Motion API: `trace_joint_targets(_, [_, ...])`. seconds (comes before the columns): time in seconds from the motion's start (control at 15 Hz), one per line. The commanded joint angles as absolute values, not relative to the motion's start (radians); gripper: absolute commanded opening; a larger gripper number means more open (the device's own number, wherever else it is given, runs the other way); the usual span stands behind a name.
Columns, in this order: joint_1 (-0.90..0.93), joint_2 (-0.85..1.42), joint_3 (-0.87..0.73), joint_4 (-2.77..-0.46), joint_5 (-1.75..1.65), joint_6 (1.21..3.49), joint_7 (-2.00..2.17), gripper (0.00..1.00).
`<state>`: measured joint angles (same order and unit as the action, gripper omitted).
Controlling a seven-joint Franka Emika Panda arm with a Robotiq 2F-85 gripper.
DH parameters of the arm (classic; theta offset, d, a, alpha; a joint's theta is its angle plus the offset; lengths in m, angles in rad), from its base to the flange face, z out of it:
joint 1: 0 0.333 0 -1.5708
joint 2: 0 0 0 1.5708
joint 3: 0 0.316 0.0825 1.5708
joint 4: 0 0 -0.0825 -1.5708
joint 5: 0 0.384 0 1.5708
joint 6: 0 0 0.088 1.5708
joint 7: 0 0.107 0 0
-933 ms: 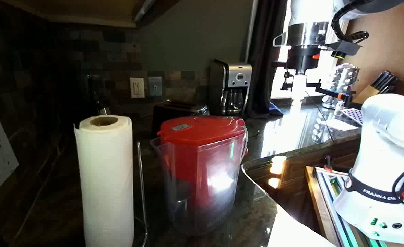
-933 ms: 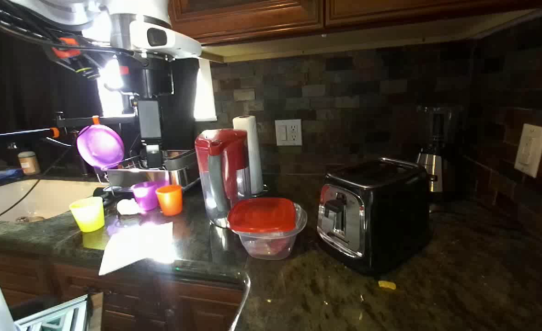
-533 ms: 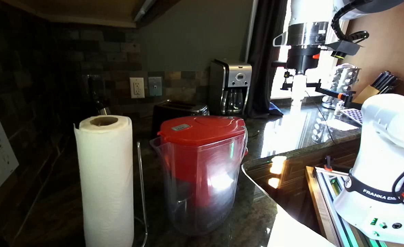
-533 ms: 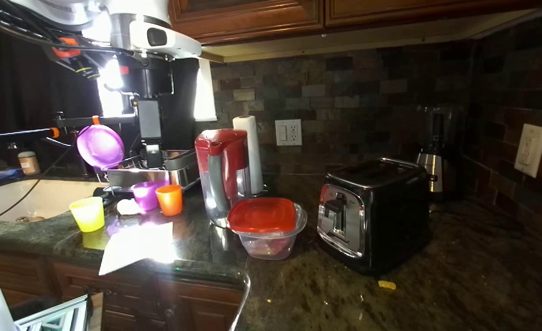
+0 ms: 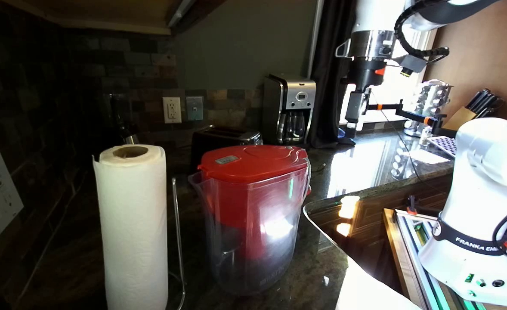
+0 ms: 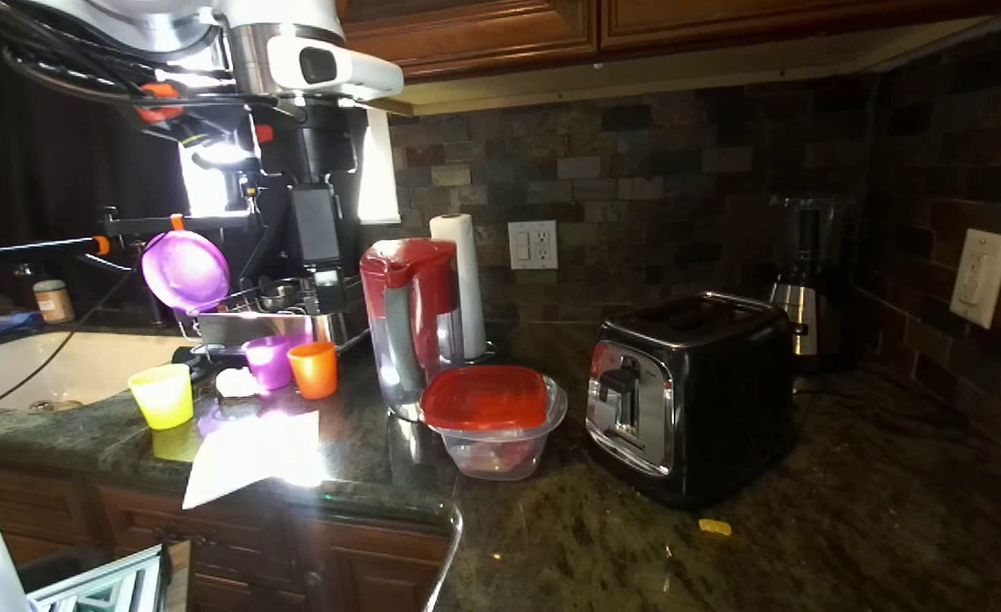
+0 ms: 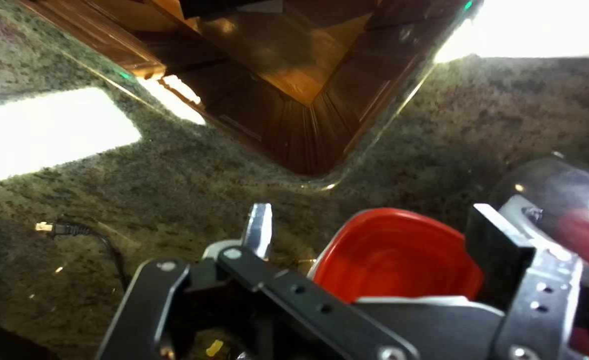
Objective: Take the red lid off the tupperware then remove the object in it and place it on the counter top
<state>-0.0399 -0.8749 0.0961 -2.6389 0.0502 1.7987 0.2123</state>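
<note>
Jaws apart, the hand (image 6: 332,296) had just shifted rightward in an exterior view, apparently approaching to remove the red lid (image 6: 483,397) resting on the clear tupperware (image 6: 475,450) at centre frame.

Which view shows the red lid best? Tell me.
An exterior view: the red lid lies unobstructed on the clear container. In the wrist view the hand partly hides it; in an exterior view the pitcher leaves perhaps a sliver.

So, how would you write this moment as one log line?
gripper: open, holding nothing, above counter top | red lid: on tupperware | unlidding: not yet done
</note>
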Motion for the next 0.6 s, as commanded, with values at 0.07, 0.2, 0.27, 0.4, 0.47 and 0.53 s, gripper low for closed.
trace_joint_targets(0.07, [-0.096,-0.757,0.018,-2.645,0.055,1.987,0.202,1.0])
trace_joint_targets(0.2, [-0.101,-0.695,-0.015,-2.636,0.077,2.041,0.193,1.0])
trace_joint_targets(0.27, [-0.102,-0.665,-0.027,-2.634,0.085,2.069,0.19,1.0])
trace_joint_targets(0.4, [-0.1,-0.601,-0.044,-2.623,0.084,2.122,0.169,1.0])
trace_joint_targets(0.47, [-0.094,-0.569,-0.053,-2.617,0.085,2.143,0.151,1.0])
trace_joint_targets(0.53, [-0.092,-0.539,-0.059,-2.612,0.083,2.161,0.135,1.0])
